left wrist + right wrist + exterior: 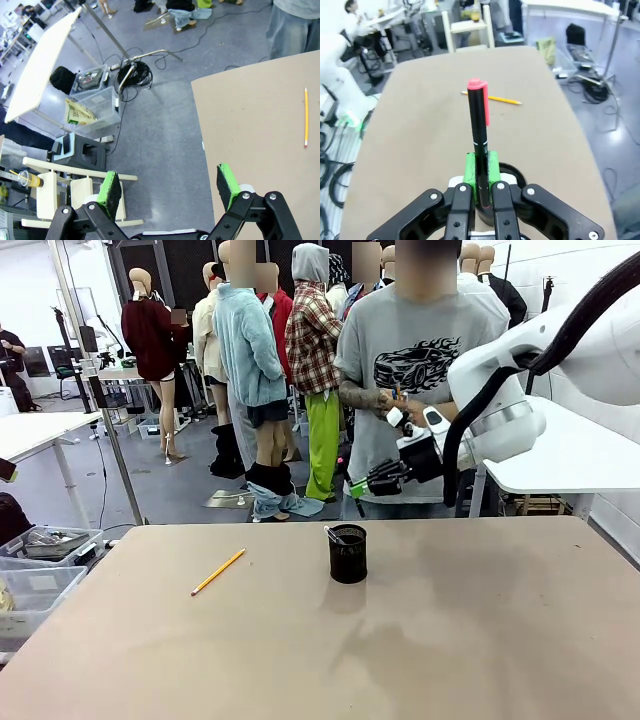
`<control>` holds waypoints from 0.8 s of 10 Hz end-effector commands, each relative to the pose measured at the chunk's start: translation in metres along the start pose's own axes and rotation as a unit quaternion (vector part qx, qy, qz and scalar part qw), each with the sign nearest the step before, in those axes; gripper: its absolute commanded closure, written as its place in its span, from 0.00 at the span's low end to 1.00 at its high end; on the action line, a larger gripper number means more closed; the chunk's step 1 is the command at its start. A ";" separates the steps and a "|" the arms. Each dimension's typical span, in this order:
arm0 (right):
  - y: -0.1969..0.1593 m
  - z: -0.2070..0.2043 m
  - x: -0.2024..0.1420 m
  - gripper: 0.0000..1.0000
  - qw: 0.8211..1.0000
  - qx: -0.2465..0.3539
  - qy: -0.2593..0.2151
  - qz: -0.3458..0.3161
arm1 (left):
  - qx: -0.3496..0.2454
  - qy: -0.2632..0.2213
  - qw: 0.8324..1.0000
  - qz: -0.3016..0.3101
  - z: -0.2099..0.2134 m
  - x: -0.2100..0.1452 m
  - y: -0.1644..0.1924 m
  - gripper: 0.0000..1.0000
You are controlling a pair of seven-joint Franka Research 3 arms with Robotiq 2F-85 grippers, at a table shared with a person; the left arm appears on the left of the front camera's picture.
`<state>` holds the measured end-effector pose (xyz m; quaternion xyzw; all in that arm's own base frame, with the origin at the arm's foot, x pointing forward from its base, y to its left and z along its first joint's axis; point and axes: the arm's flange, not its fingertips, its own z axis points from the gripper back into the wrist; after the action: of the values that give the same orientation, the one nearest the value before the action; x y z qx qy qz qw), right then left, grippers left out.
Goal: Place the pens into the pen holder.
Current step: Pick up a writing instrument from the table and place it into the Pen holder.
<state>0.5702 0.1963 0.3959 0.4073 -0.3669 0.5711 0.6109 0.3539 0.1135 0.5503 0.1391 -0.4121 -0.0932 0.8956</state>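
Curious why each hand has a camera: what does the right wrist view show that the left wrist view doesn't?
Right wrist view: the right gripper shut on a black pen with a pink cap, plus the rim of the pen holder. Left wrist view: the left gripper open, empty, over the floor beside the table edge, and storage bins. Both: the yellow pencil lying on the tan table.

Right arm (520,370): white rounded shell with grey joint band; thick black cable (590,312) ran along it. Right gripper (358,487): black body, green tip. Left gripper (170,187): black linked fingers, silver screws (245,196) at joints, bright green pads (111,192). Person wore grey T-shirt (415,340) bearing black car print, and blue jeans (292,30).
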 end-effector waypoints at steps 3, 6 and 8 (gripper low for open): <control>-0.025 -0.027 -0.008 1.00 0.999 0.035 0.019 -0.010 | 0.003 0.002 1.000 0.001 0.000 -0.001 0.002 0.00; -0.032 -0.034 -0.022 1.00 0.999 0.024 0.035 -0.025 | 0.003 0.002 1.000 0.001 0.000 -0.001 0.002 0.00; -0.037 -0.039 -0.031 1.00 0.997 0.032 0.054 -0.036 | 0.003 0.002 1.000 0.001 0.000 -0.001 0.002 0.00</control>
<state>0.5950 0.2128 0.3491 0.4151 -0.3167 0.5806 0.6247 0.3539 0.1135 0.5503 0.1391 -0.4121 -0.0932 0.8956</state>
